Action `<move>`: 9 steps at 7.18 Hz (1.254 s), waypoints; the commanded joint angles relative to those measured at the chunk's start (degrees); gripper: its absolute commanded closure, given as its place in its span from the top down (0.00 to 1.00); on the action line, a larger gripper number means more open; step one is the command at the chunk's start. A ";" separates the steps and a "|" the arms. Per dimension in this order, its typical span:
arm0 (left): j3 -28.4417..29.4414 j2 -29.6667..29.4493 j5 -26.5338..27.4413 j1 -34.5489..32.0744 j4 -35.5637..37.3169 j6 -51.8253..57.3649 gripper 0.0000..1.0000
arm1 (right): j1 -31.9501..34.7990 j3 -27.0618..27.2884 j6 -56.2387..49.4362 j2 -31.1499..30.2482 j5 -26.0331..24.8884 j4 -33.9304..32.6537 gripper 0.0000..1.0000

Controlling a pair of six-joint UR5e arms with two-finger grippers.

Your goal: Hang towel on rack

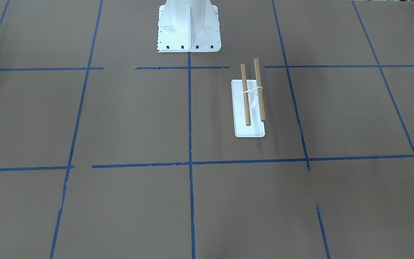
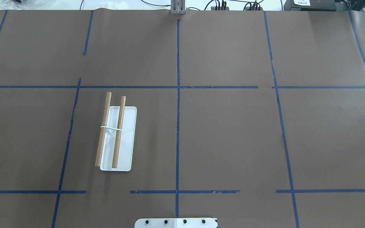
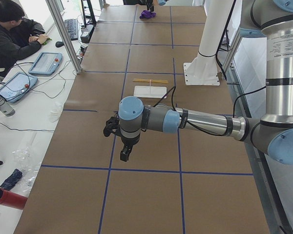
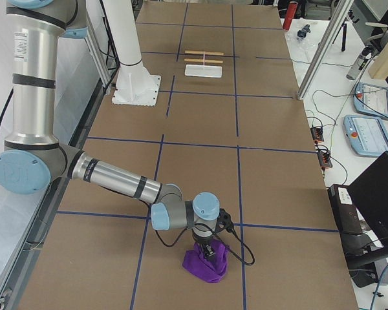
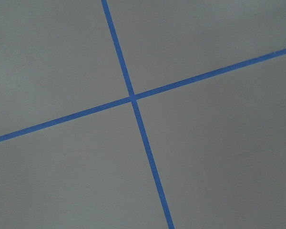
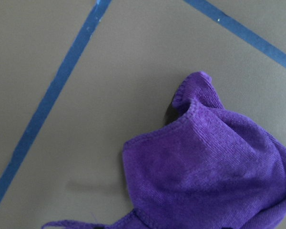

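— Exterior right: right gripper (image 4: 207, 250) down on the towel (image 4: 207, 265), at the table's (image 4: 278, 194) right end, well apart from the rack (image 4: 204, 70). Pickup step, I'd say.
— Jaws?
— Open, on the right. Can't tell, on the left. The left gripper (image 3: 124, 155) hangs idle. Next: lift, carry across, drape over the rack.

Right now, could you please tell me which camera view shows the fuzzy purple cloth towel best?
The exterior right view: the fuzzy purple cloth towel lies bunched there, almost whole. The right wrist view crops it close. Exterior left shows only a tiny far speck. The other views miss it.
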 commanded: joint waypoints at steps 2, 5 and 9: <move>-0.09 0.00 -0.07 0.00 0.00 -0.03 1.00 | -1.77 -0.34 -2.12 1.54 -6.61 0.77 0.18; -0.09 0.00 -0.07 0.00 -0.09 -0.03 1.00 | -1.86 -0.43 -3.72 1.55 -7.08 0.68 0.19; -0.09 0.00 -0.07 0.00 -0.09 -0.03 1.00 | -1.86 -0.34 -3.72 0.76 -5.23 0.50 0.40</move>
